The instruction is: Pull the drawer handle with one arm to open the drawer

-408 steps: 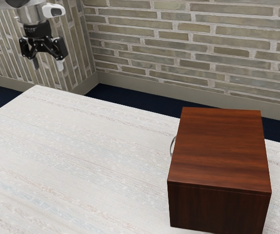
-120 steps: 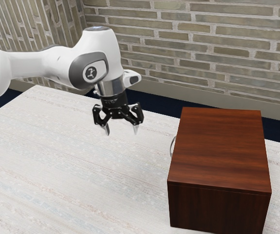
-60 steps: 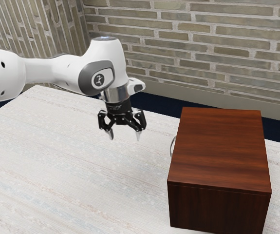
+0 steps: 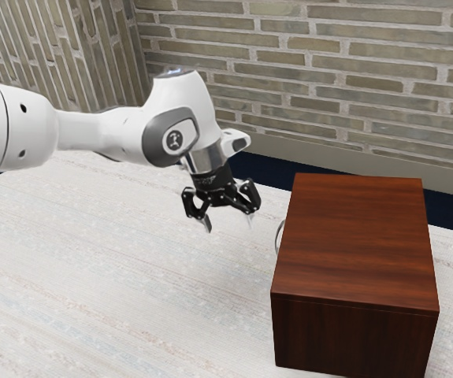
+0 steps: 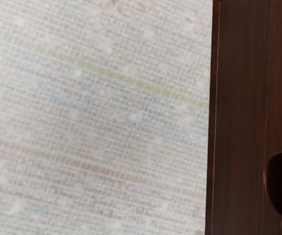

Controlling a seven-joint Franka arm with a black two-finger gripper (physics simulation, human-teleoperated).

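Since the earliest picture the arm has been brought down from the 10 o'clock corner of the exterior view, and in the last second the gripper (image 4: 229, 224) has been carried further toward 4 o'clock, closer to the wooden cabinet (image 4: 360, 236). Its fingers are seen spread apart, pointing downward, with nothing held between them. The drawer handle (image 4: 278, 235), a thin grey loop on the cabinet face turned toward the arm, is found near the gripper at about its 3 o'clock and is not yet touched. The gripper is hung above the pale table (image 4: 92, 276).

In the wrist view the cabinet (image 5: 248, 98) is seen beside bare table (image 5: 91, 122). What the dark notch (image 5: 275, 183) in the wood is cannot be told.

No drawer front is seen standing out from the cabinet, so the drawer is judged unopened. Most of the approach is judged done. What is left is the last reach to the handle, the closing of the fingers around it, and the whole pull.
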